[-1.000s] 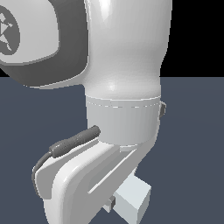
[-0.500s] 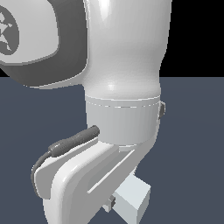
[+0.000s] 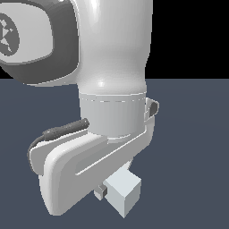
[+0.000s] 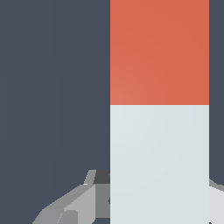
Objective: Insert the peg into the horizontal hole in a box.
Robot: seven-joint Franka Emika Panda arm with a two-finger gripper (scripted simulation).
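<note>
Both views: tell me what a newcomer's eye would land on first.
In the wrist view the peg dominates, a broad bar with a red-orange end and a pale grey-white remainder, running over the dark floor with the grey fingers at its base. In the exterior view the bulky white arm fills most of the frame, and only the peg's pale end shows beneath it.

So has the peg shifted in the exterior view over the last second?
Yes. The peg's white end sits slightly higher and further left below the arm's wrist housing, against the same horizon line.
</note>
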